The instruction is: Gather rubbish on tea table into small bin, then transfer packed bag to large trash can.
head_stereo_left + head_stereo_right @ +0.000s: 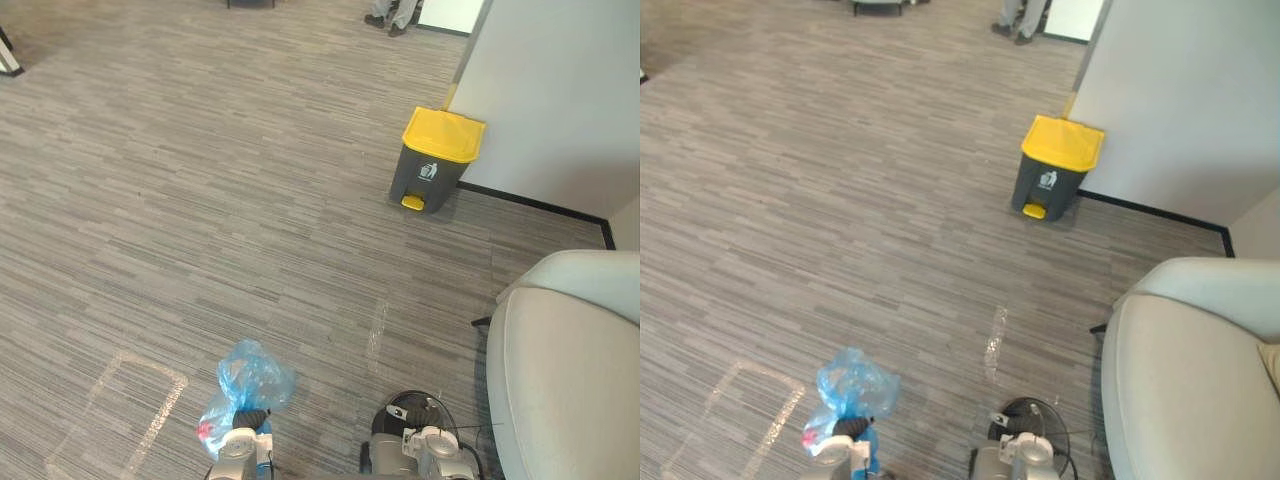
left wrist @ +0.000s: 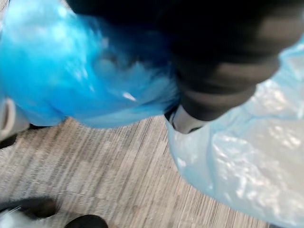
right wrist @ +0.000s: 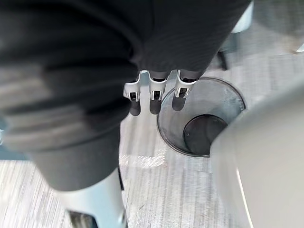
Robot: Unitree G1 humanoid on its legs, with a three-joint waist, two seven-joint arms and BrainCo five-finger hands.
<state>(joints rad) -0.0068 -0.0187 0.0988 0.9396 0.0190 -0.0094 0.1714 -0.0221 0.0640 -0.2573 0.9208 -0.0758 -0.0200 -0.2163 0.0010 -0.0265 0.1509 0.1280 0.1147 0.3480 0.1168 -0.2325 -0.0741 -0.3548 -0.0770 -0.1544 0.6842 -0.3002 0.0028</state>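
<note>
Floor: grey striped carpet [image 1: 200,200] is running up to a white wall [image 1: 560,90]; a pale sofa [image 1: 570,370] is filling the right side, and a person's legs [image 1: 392,15] are standing at the far edge.
Can: the grey, yellow-lidded can [image 1: 437,160] is standing against the wall, lid down, well apart from the robot.
Bag: the blue bag [image 1: 245,385] is hanging off the floor from the left hand [image 1: 240,445], low on the robot's left. It is probably being kept out in front so it swings free on the walk to the can.
Left fingers: they are curling round the bag's bunched neck, clamping the plastic; the left wrist view is showing blue film billowing on both sides of the dark cover.
Small bin: the mesh bin [image 3: 223,102] is sitting on the carpet beside the sofa, looking unlined and empty.
Right hand: the right hand [image 1: 430,445] is hanging just above the bin.
Right fingers: the fingers [image 3: 154,97] are pointing down, straight and side by side, holding and touching nothing.
Stage: packing seems done; carrying is what remains.
</note>
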